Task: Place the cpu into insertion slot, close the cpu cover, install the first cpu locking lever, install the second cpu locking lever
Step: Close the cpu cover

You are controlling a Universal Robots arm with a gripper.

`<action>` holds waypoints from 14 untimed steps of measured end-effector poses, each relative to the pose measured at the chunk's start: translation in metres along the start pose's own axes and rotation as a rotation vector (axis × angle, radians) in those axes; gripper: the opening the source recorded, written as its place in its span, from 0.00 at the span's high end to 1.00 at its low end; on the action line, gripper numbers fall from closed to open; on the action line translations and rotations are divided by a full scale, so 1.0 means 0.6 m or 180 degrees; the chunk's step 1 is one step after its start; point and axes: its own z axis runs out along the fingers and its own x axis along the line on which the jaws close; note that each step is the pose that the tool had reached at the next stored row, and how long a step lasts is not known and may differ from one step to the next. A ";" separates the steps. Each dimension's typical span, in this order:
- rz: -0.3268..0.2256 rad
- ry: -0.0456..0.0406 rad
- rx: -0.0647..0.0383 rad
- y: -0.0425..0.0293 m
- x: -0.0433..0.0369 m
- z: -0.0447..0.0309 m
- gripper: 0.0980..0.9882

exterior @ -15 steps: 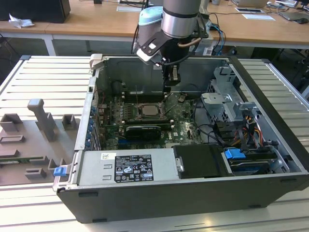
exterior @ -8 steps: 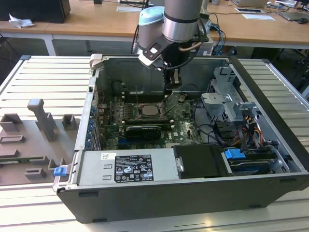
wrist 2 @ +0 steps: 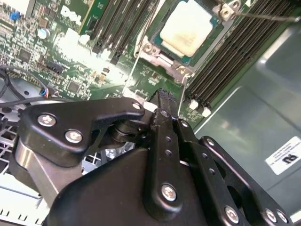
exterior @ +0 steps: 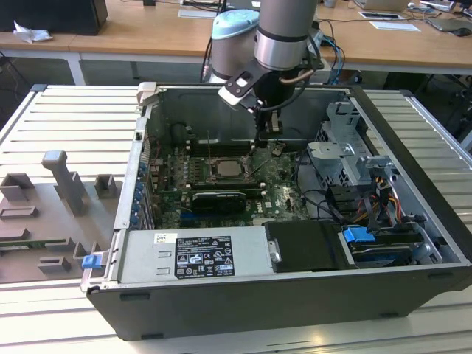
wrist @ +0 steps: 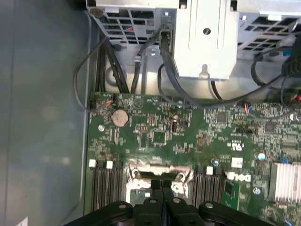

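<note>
Gripper hovered upper-center in ext. view, fingers pressed together, holding nothing; cpu sat in insertion slot.

The arm hangs in from 12 o'clock of the exterior view, its silver wrist segment near vertical, with a pale blue joint cap at its 9 o'clock. A white-edged black mount juts from the wrist toward 8 o'clock. Under it the claw points straight down. In the second wrist view the claw has its black fingers pressed flat together; the first wrist view shows the claw likewise, nothing between the tips
</note>
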 end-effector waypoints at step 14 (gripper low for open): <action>-0.0057 -0.0004 0.0004 0.058 -0.002 0.010 0.99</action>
